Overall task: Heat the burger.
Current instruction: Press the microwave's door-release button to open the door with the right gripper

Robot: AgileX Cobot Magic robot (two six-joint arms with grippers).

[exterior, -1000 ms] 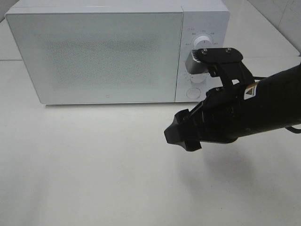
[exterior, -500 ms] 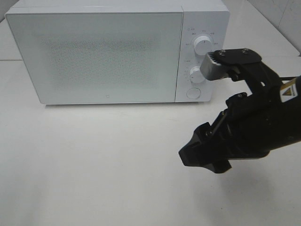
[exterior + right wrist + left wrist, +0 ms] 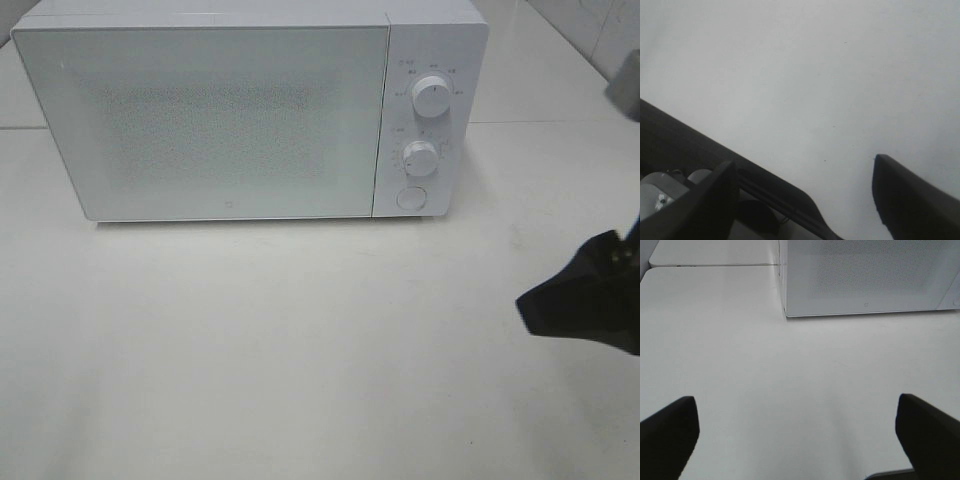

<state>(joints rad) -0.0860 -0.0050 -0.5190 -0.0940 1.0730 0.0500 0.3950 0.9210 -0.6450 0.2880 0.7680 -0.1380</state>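
Note:
The burger is out of view. The white microwave (image 3: 200, 120) stands at the back of the table with its door shut; its frosted door hides the inside. Its lower front also shows in the left wrist view (image 3: 865, 275). My right gripper (image 3: 585, 305) is at the right edge of the exterior view, low over the table and well clear of the microwave. In the right wrist view the right gripper (image 3: 805, 170) is open and empty over bare table. My left gripper (image 3: 797, 415) is open and empty, facing the microwave from a distance; it does not show in the exterior view.
The microwave's panel has an upper knob (image 3: 431, 97), a lower knob (image 3: 421, 158) and a round button (image 3: 409, 198). The white table (image 3: 250, 340) spreads in front of it. A dark band (image 3: 700, 150) crosses the right wrist view.
My right arm has drawn back to the right and down, away from the microwave's control panel. Both knobs are now uncovered. The microwave door stays shut.

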